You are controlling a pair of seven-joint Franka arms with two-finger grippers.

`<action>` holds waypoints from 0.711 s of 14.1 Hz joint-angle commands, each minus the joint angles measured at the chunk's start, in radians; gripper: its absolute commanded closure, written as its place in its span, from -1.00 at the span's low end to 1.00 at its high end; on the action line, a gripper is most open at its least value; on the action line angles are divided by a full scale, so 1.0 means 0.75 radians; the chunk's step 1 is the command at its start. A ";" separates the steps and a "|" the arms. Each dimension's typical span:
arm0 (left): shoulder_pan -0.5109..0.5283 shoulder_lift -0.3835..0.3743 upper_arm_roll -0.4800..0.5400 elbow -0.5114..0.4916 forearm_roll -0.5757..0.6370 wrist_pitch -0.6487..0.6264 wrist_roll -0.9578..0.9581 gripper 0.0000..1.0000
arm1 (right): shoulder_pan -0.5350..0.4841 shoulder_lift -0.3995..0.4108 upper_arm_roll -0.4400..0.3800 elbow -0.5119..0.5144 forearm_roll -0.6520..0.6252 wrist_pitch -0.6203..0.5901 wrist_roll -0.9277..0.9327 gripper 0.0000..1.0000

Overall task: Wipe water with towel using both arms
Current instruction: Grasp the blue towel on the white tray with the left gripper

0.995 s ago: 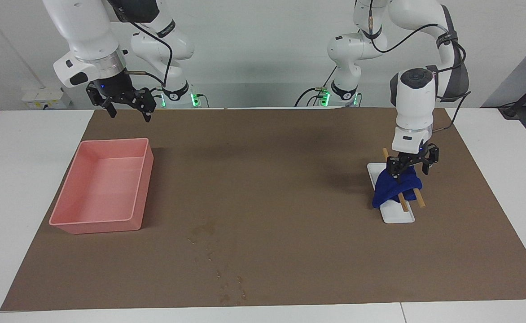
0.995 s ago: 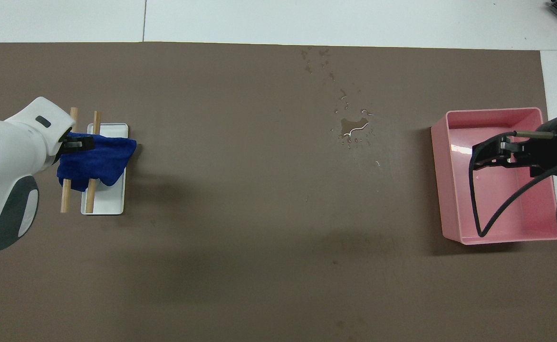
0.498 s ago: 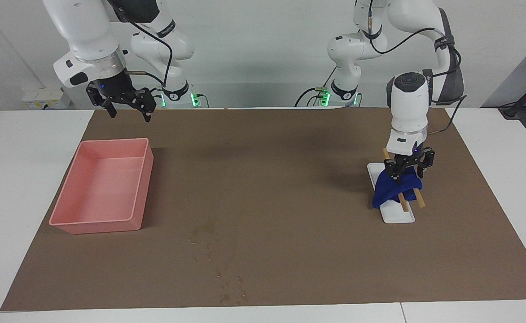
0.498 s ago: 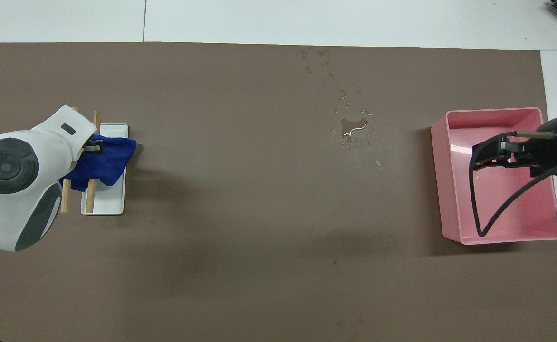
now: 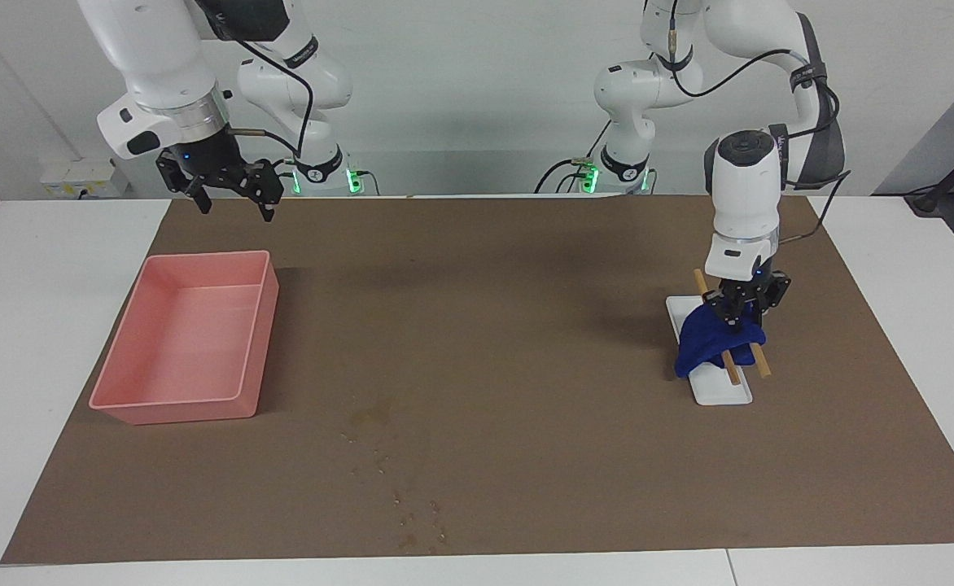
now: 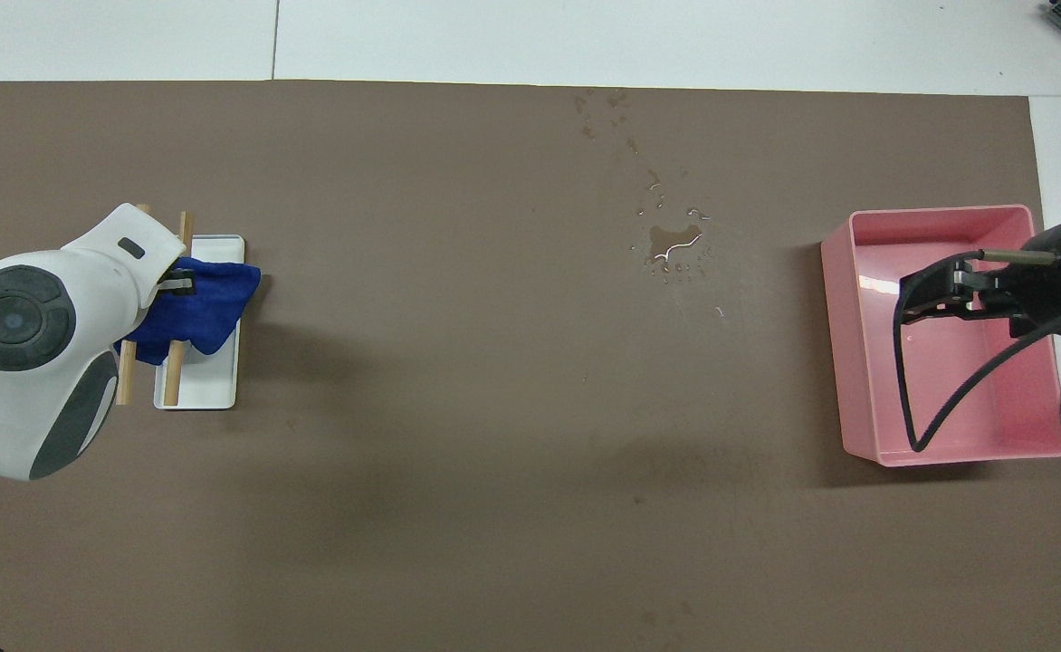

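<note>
A dark blue towel [image 5: 711,343] [image 6: 214,303] hangs over two wooden rods [image 5: 762,365] on a small white tray [image 5: 725,394] at the left arm's end of the brown mat. My left gripper [image 5: 735,319] [image 6: 177,282] points down at a slant, its fingers pinched together on the towel's top fold. The water [image 5: 371,417] [image 6: 671,243] is a glossy blotch with a trail of droplets [image 5: 413,521] running away from the robots, mid-mat. My right gripper [image 5: 234,205] [image 6: 903,304] waits in the air, open, over the pink bin's end nearest the robots.
The pink bin [image 5: 169,401] [image 6: 938,214] stands on the mat [image 5: 526,325] at the right arm's end with nothing in it. White tabletop borders the mat on every side but the robots' side. The left arm's wrist hides part of the rods in the overhead view.
The left arm's wrist is still tilted over the towel, and its fingers have closed from wide open onto the top fold. The towel still hangs on the rods. The right arm has not moved.
</note>
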 commanded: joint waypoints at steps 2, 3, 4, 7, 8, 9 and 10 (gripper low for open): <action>-0.009 -0.005 0.004 -0.022 0.031 0.029 -0.033 0.74 | -0.015 -0.010 0.005 -0.005 -0.010 -0.014 -0.036 -1.00; -0.009 -0.005 0.004 -0.019 0.035 0.029 -0.033 0.87 | -0.015 -0.010 0.007 -0.005 -0.010 -0.016 -0.036 -1.00; -0.009 -0.005 0.004 -0.015 0.037 0.029 -0.033 1.00 | -0.019 -0.010 0.005 -0.005 -0.008 -0.016 -0.034 -1.00; -0.009 -0.003 0.002 0.001 0.037 0.015 -0.029 1.00 | -0.033 -0.010 0.005 -0.005 -0.008 -0.016 -0.036 -1.00; -0.011 -0.003 0.000 0.027 0.031 -0.005 -0.033 1.00 | -0.033 -0.010 0.005 -0.005 -0.010 -0.014 -0.036 -1.00; -0.015 -0.003 -0.002 0.068 0.021 -0.070 -0.033 1.00 | -0.035 -0.010 0.005 -0.005 -0.008 -0.014 -0.038 -1.00; -0.017 -0.003 -0.004 0.115 -0.014 -0.144 -0.031 1.00 | -0.037 -0.010 0.005 -0.005 -0.010 -0.018 -0.040 -1.00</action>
